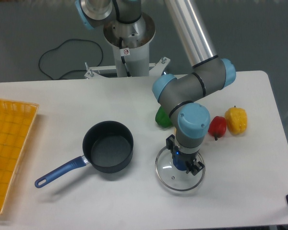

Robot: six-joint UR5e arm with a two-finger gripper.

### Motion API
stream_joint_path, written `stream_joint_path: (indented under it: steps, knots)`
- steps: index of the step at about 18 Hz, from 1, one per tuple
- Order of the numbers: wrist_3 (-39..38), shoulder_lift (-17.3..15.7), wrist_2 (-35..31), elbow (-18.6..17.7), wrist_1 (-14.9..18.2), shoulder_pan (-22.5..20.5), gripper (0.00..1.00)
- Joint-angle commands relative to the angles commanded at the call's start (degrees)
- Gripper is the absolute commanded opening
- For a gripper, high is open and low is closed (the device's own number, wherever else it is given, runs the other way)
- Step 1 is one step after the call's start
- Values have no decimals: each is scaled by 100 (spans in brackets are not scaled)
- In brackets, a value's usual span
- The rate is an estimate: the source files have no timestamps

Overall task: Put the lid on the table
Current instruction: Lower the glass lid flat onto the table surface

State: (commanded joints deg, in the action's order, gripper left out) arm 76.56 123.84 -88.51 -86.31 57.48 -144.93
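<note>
Camera: claw [184, 163] grips lid [166, 175] over table [240, 167].

One fixed cam, high up, opposite the arm base, tilted steeply down at the tabletop [62, 100]. Mid range: nearly whole top in frame, left edge cropped, floor beyond at top. No 2nd view.
</note>
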Motion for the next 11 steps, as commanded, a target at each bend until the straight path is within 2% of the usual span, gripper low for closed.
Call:
stream_joint_path:
  steps: [11]
  knots:
    - [-36, 53, -79, -17, -35, 44, 37]
